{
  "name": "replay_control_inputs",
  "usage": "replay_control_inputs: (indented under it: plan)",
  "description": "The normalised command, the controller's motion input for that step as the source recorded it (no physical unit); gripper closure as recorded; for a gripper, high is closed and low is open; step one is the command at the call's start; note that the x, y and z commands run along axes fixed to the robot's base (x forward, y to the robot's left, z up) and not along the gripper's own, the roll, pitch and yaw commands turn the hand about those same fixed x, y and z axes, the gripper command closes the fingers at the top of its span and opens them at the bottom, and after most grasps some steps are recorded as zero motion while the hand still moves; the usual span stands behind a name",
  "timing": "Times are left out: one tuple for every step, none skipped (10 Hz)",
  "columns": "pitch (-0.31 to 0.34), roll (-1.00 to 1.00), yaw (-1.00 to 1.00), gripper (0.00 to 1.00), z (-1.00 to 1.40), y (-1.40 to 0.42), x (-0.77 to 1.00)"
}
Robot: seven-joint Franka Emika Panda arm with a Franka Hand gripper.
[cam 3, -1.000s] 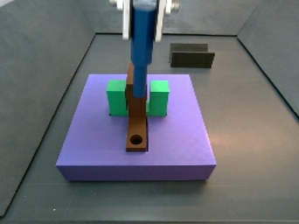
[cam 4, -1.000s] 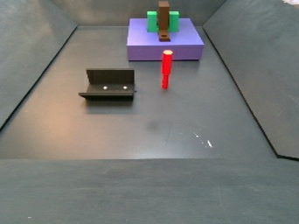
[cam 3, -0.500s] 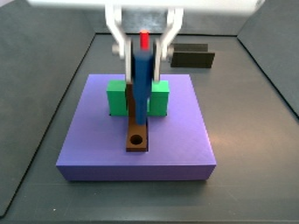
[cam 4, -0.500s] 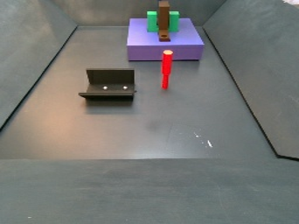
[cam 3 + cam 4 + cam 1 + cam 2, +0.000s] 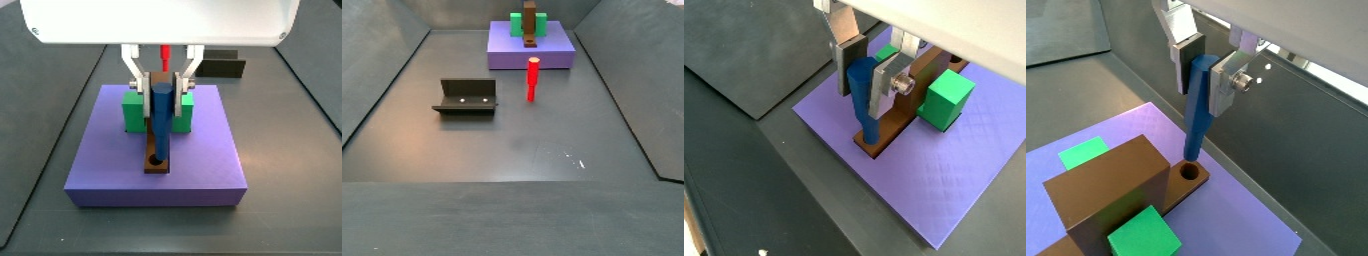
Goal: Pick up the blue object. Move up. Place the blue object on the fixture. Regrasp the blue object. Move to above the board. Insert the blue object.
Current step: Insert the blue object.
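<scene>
My gripper point(image 5: 160, 88) is shut on the blue object point(image 5: 160, 115), a slim blue peg held upright over the lavender board point(image 5: 201, 170). The peg's lower tip is at the mouth of the round hole point(image 5: 1192, 171) in the brown bar point(image 5: 158, 150). Both wrist views show the silver fingers point(image 5: 891, 82) clamping the peg's upper end point(image 5: 1200, 95). The gripper point(image 5: 867, 78) point(image 5: 1204, 75) is directly above the bar's holed end. The dark fixture point(image 5: 465, 97) stands on the floor, apart from the board point(image 5: 529, 55). The gripper and the blue peg do not show in that side view.
Two green blocks point(image 5: 134, 112) point(image 5: 182, 112) flank the brown bar on the board. A red peg point(image 5: 532, 78) stands upright on the floor in front of the board. Dark walls close in the floor on the left and right.
My gripper has come down with the blue peg; its tip has dropped from above the bar to the hole's mouth. Nothing else moved.
</scene>
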Motion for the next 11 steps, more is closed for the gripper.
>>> replay_control_inputs:
  plan:
    - [0.000, 0.13, 0.14, 1.00, -0.09, 0.00, 0.00]
    - [0.000, 0.11, 0.14, 1.00, -0.12, 0.00, 0.00]
    - [0.000, 0.11, 0.15, 1.00, -0.13, 0.00, 0.00]
    - [0.000, 0.07, 0.15, 1.00, -0.12, 0.00, 0.00]
    - [0.000, 0.06, 0.15, 1.00, -0.12, 0.00, 0.00]
    - [0.000, 0.07, 0.09, 1.00, -0.13, 0.00, 0.00]
    - [0.000, 0.07, 0.05, 1.00, -0.13, 0.00, -0.01]
    - [0.000, 0.06, 0.08, 1.00, -0.11, 0.00, 0.00]
    - [0.000, 0.08, 0.09, 1.00, -0.11, 0.00, 0.00]
    - [0.000, 0.07, 0.09, 1.00, -0.13, 0.00, 0.00]
    - [0.000, 0.07, 0.12, 1.00, -0.14, 0.00, 0.00]
